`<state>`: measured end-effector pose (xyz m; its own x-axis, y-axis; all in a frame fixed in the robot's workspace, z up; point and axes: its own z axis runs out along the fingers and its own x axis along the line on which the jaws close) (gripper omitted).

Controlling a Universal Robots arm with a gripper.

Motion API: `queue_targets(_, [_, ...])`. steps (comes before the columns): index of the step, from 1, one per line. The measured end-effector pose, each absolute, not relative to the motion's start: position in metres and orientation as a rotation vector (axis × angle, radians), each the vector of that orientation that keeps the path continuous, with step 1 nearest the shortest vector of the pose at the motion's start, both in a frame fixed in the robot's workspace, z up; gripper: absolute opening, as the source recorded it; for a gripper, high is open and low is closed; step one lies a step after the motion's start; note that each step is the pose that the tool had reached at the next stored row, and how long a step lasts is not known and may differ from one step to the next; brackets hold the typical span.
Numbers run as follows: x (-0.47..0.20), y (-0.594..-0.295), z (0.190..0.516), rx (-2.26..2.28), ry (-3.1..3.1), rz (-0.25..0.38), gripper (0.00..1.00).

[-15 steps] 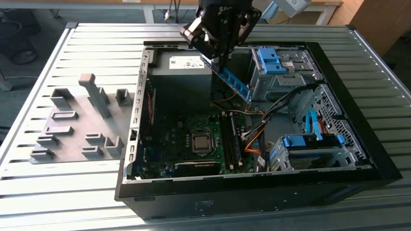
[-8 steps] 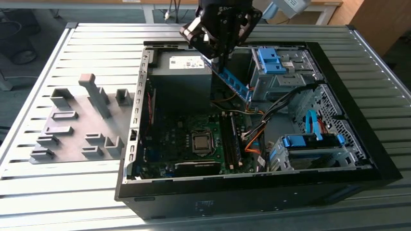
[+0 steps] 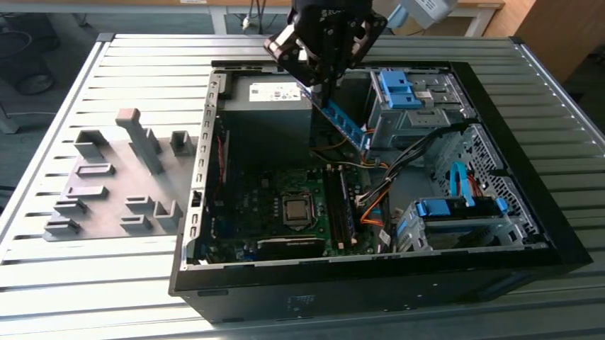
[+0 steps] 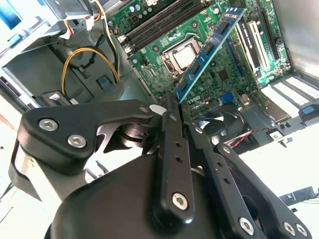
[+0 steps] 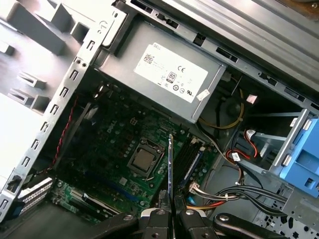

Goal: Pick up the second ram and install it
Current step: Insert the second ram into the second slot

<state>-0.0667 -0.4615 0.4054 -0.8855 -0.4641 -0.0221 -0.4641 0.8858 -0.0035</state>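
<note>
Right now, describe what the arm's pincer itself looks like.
The pincer is matte black, built from flat linkage bars joined by silver hex-socket bolts, with small holes along the bars. Its narrow fingers taper to slim tips. In the exterior view the head above it is a dark, open-framed black block.

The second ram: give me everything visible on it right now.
The second ram is a long, thin blue-green circuit-board stick carrying a row of black chips. The gripper is shut on one end, and the rest juts out free. In the exterior view it hangs tilted above the open computer case, over the motherboard, touching nothing but the fingers. In the first wrist view it shows edge-on as a thin dark line.
</note>
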Motion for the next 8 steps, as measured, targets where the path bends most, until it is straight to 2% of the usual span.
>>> queue_targets(8, [-0.0667,-0.4615,0.4054,-0.702,3.039,0.002,0.14])
